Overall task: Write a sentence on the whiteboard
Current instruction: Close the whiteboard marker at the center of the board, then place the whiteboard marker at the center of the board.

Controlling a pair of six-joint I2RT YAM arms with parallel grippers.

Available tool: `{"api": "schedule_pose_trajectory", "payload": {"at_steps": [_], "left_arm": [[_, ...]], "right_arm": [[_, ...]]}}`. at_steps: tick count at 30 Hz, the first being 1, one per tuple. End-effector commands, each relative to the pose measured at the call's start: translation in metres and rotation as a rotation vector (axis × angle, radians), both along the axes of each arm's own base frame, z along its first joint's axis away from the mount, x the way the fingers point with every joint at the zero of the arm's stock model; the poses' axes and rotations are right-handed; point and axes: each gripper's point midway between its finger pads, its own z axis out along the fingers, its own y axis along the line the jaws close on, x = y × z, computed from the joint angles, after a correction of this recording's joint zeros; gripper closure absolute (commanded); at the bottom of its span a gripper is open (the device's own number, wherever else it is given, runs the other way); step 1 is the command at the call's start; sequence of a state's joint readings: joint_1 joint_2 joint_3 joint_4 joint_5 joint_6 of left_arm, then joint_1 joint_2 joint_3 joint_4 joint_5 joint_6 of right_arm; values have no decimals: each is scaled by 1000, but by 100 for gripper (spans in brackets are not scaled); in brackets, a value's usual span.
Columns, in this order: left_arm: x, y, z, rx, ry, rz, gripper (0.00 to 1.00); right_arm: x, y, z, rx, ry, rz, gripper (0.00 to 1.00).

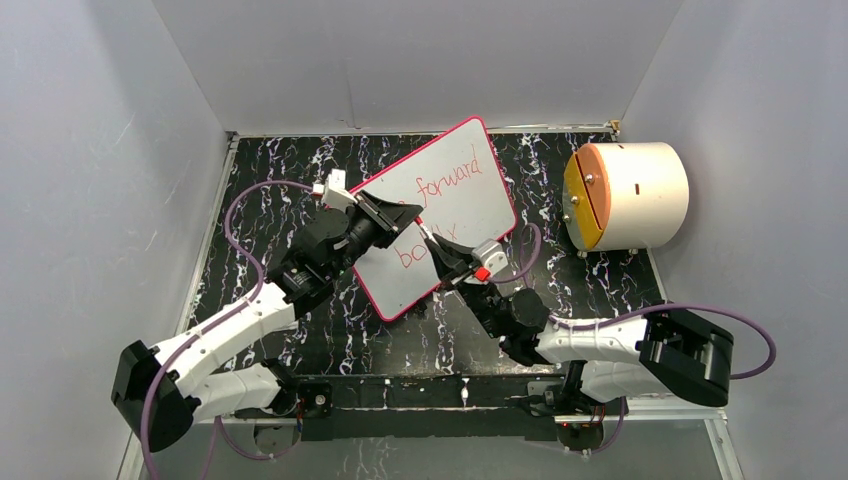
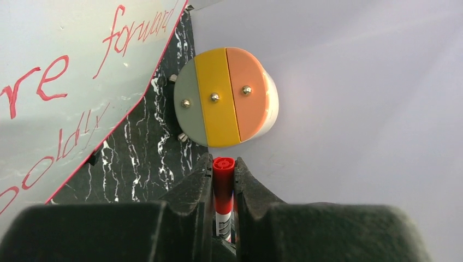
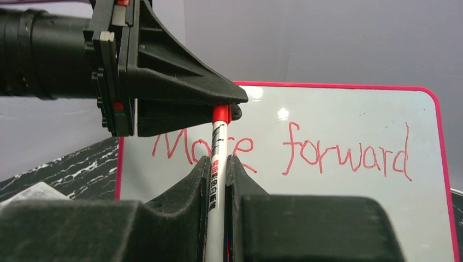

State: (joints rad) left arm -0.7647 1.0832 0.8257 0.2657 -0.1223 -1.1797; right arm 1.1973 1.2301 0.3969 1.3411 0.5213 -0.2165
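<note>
Top external view: whiteboard (image 1: 398, 288) lies askew on table (image 1: 260, 165), toward the back. The sentence (image 3: 345, 155) "More forward boldly" reads complete in red. Over the board, marker (image 3: 218, 139) barrel is pinched tight in right gripper (image 3: 217, 164); left gripper (image 2: 223, 174) is clamped on its red end. Writing looks done; prob. only capping/stowing to go.

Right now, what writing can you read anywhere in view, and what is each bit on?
"More forward": red handwriting, upper line on the whiteboard; the marker hides part of "More".
"boldly": lower line, same board, first letter cut off in the left wrist view.
Marker barrel print: too small to read.
White card beside the board: too blurred to read.
</note>
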Motion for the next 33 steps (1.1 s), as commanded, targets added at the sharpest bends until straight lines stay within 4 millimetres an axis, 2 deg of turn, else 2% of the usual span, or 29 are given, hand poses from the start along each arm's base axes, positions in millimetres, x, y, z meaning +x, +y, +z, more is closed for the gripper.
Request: {"api": "schedule_pose_trajectory", "payload": {"at_steps": [1, 6, 9, 12, 18, 20, 26, 27, 33], "left_arm": [[-15, -16, -2, -92, 14, -104, 100], [-34, -28, -18, -119, 51, -181, 100], [-38, -21, -18, -114, 30, -167, 100], [-31, -4, -8, -62, -22, -89, 100], [-16, 48, 0, 246, -129, 107, 65], [-16, 70, -5, 358, -134, 163, 55], [-21, 125, -1, 637, -190, 269, 28], [-22, 134, -2, 693, -185, 285, 25], [-30, 191, -5, 933, -171, 421, 17]], "right_arm": [[5, -11, 34, 205, -1, -11, 100], [17, -26, 44, 340, 28, -20, 100], [15, -20, 45, 309, 37, 17, 100], [13, -20, 37, 265, 77, 30, 100], [17, -39, 3, 112, 192, -57, 100], [20, -52, -10, 66, 240, -114, 100], [25, -96, -61, -58, 440, -311, 100], [24, -105, -75, -88, 478, -350, 100], [19, -143, -120, -106, 639, -512, 100]]}}
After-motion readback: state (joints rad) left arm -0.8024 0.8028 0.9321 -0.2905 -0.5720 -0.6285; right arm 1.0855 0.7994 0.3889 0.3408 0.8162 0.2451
